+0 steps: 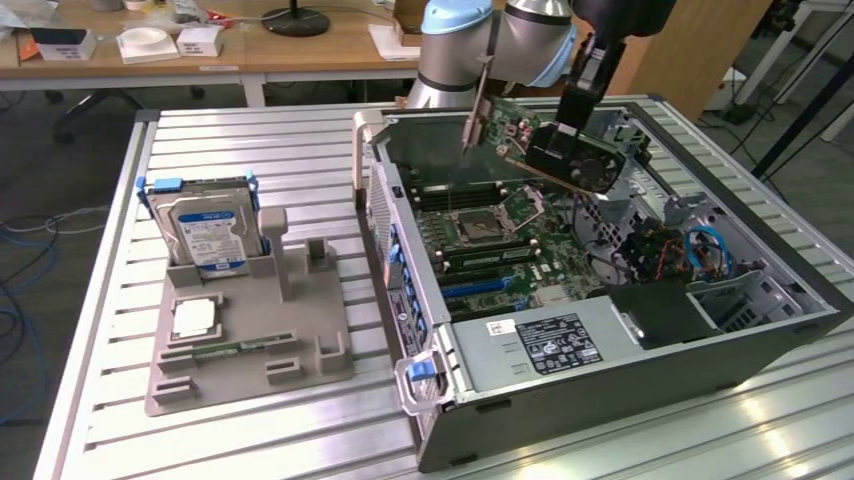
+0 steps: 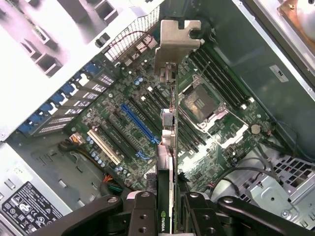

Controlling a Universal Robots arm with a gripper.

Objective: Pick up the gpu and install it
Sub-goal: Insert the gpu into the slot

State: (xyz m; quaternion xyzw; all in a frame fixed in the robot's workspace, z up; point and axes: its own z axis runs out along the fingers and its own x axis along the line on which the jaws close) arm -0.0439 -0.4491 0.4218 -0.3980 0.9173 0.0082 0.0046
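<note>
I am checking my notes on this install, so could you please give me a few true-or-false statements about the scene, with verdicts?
1. The tool is clamped on the gpu. True.
2. The gpu sits in a slot. False: it hangs above the motherboard, clear of the blue slot.
3. The hard drive stands upright in the grey fixture, outside the computer case. True.
4. The computer case is closed. False: its side is open.

Legible: "NVIDIA" wordmark with green logo, on the edge of the gpu, above the open computer case. Power supply label, inside the computer case: certification marks, print illegible. Hard drive blue label, beside the computer case: illegible.
</note>
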